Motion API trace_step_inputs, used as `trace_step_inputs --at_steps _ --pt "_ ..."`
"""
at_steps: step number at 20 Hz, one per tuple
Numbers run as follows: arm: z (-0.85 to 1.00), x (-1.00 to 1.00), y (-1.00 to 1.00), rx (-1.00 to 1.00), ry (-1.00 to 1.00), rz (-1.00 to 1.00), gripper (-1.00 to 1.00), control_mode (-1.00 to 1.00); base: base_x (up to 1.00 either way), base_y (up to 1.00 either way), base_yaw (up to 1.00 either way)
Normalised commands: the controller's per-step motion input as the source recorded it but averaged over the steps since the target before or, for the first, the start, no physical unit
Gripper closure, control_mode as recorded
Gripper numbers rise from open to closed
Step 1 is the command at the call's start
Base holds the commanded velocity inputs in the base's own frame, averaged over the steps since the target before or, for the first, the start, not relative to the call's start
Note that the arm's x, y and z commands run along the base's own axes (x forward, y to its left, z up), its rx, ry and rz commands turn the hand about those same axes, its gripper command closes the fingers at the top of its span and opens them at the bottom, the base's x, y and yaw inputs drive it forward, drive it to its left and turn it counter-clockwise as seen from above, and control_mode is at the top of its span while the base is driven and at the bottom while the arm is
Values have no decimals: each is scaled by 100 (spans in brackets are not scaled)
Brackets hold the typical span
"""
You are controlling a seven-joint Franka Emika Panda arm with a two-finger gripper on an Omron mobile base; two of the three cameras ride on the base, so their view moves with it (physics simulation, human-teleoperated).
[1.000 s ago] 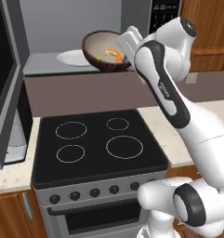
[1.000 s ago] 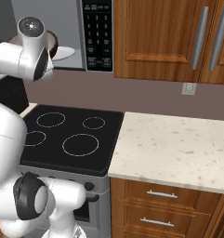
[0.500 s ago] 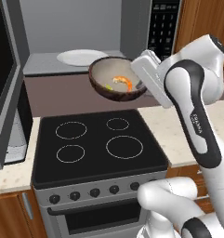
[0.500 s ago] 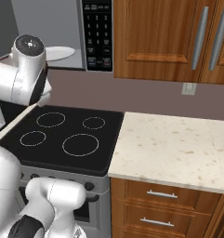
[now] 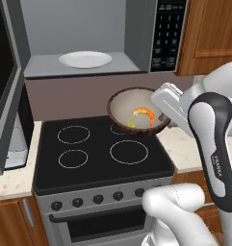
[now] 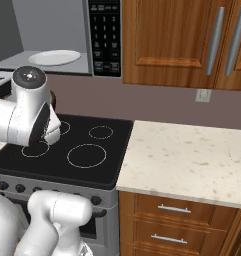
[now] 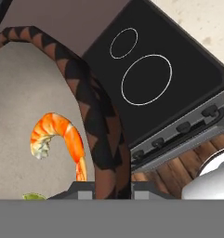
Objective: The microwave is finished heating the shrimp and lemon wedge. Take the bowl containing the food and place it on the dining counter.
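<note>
From this side the robot's white arm point(image 6: 27, 115) blocks the left of the black stovetop point(image 6: 77, 150) — microwave point(image 6: 52, 37) hangs open above with the white turntable plate point(image 6: 54, 57) inside. Speckled beige countertop point(image 6: 192, 160) sits right, wooden cabinets point(image 6: 187, 42) overhead.

White arm with dark joints, rising from the lower right of the left base view, bent at the elbow and reaching leftward at mid-height. Gripper point(image 5: 161, 116) pointing left with a slight downward tilt, jaws closed on the rim of the bowl point(image 5: 136, 115), one finger inside and one outside the wall. In the right base view, a rounded white joint with a dark cap turned toward the camera at the left.
</note>
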Motion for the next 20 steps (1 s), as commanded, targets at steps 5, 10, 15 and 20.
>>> trace_step_inputs --at_steps 5,10,15,20 --pt "0 0 0 0 0 -1 100 -100 0 0 0" --pt "0 0 0 0 0 0 100 -100 0 0 0" --pt "0 0 0 0 0 0 100 -100 0 0 0" --pt "0 0 -10 0 0 0 100 100 -2 -9 0"
